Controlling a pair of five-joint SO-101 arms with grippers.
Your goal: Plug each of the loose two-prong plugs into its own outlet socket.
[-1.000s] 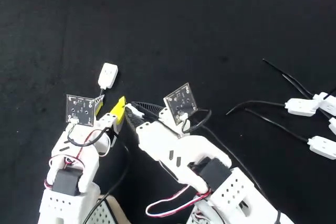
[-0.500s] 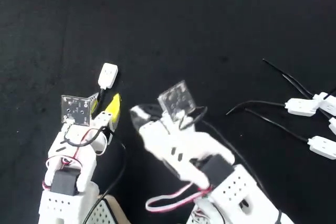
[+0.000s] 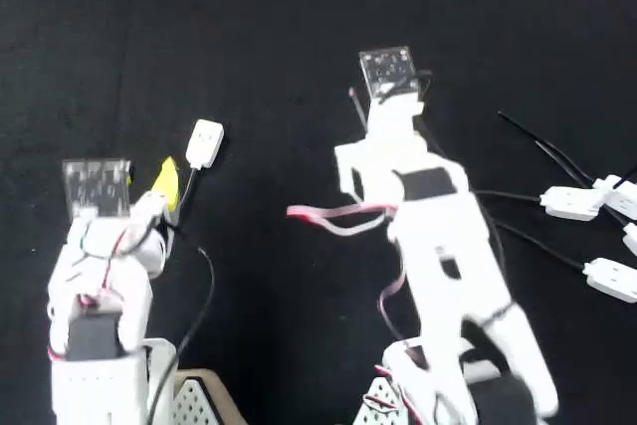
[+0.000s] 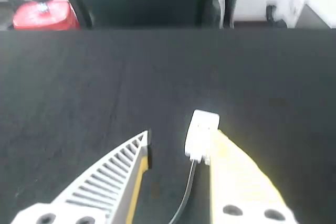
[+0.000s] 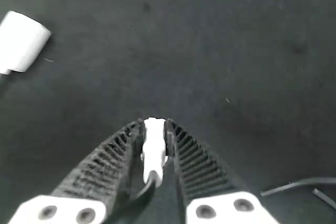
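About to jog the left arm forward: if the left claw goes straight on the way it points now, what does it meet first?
Most likely the white connector, lying on the table just ahead of the open left claw and slightly off its centre line. How far ahead is unclear.

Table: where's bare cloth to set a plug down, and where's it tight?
Free: the table's far strip beyond the white connector and right arm; also the cloth between those two. Crowded: the right edge, with corded connectors and black cords; the near-left corner, around the left arm.
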